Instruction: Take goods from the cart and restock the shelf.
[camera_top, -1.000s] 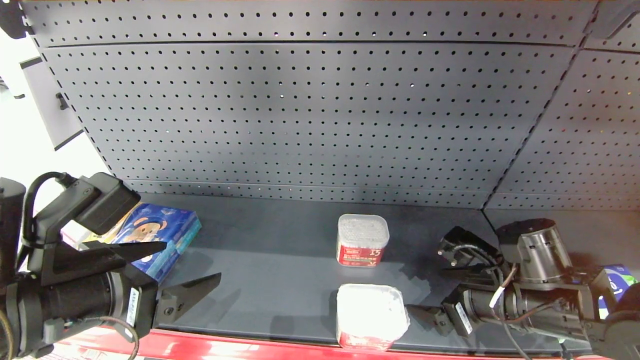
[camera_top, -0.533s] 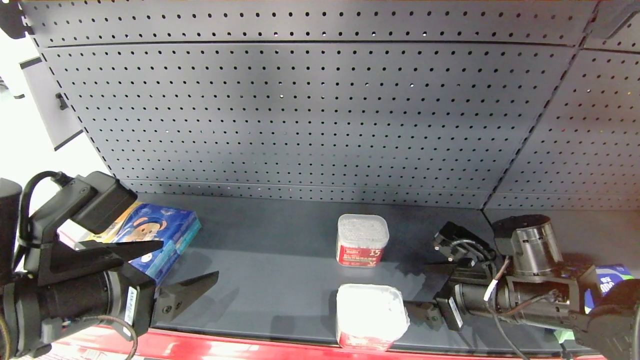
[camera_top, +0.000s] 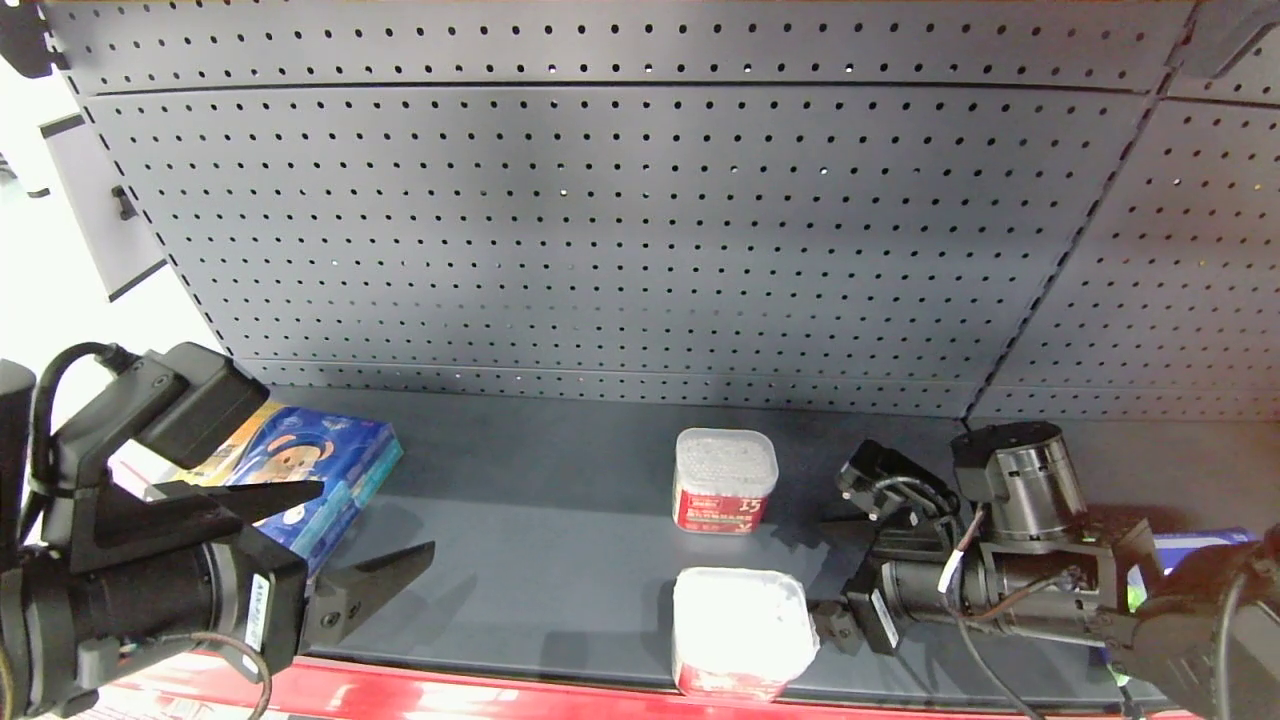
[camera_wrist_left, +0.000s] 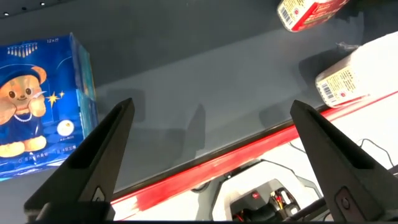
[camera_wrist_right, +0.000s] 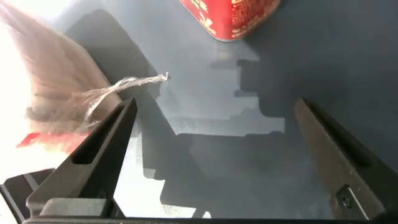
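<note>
Two white tubs with red labels stand on the dark shelf: one mid-shelf, one at the front edge. My right gripper is open just right of the front tub, nothing between its fingers. In the right wrist view the gripper faces bare shelf, with the front tub's wrapped side beside one finger and the rear tub farther off. My left gripper hangs open and empty at the shelf's front left, near a blue box with a bear picture. The left wrist view shows that gripper, the box and both tubs.
A perforated grey back panel closes the shelf behind. A red strip runs along the shelf's front edge. A blue pack lies in the neighbouring section on the right, behind my right arm. Bare shelf lies between the blue box and the tubs.
My right arm has slid left along the shelf, bringing its open gripper up beside the front tub. The left arm has barely shifted. The tubs and box stayed put.
</note>
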